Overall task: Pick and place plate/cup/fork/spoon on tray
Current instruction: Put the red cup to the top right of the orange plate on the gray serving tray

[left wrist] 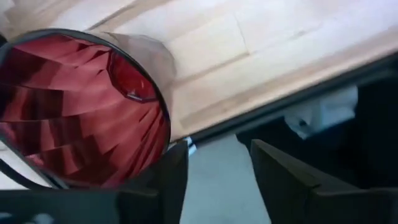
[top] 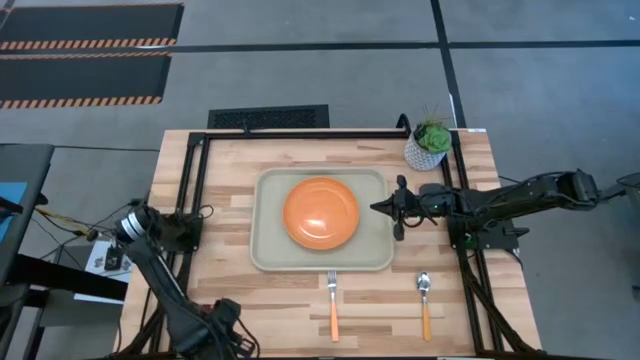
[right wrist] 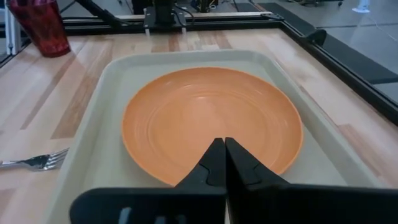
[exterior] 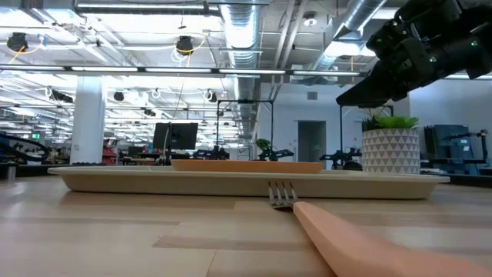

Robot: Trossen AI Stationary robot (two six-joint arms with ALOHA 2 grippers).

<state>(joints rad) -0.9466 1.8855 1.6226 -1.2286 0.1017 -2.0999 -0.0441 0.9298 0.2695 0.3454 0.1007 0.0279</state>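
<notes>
On the wooden counter (top: 230, 215), the large rectangular pale beige-grey tray (top: 268, 255) with its raised rim is lying at the centre, and the round flat orange plate (top: 321, 213) is resting flat inside it, toward the tray's twelve o'clock side, so that part of the job looks done. The right pincer (top: 383, 208) is hanging just off the tray's three o'clock edge with its dark fingers pressed together and nothing between them, pointing at the plate; judging by that pose, it is either backing off after a release or waiting for the next item. At six o'clock from the tray, the small fork (top: 333, 303) with silver tines and a slim orange handle is lying on bare wood, tines toward the tray, and the small spoon (top: 425, 303) with a rounded silver bowl and orange handle is lying at about five o'clock, both still to be moved. The left pincer (left wrist: 214, 168) is showing in its own wrist view and from above, spread apart and empty at the counter's edge, right next to the small red faceted translucent cup (left wrist: 81, 106), probably lining up a grasp. From above, the cup is only partly visible and the left arm's end is showing near the picture's seven o'clock corner. Whether a finger is touching the cup's rim is hard to make out. A white pot with a green plant (top: 429, 145) is standing at two o'clock, clear of everything.
</notes>
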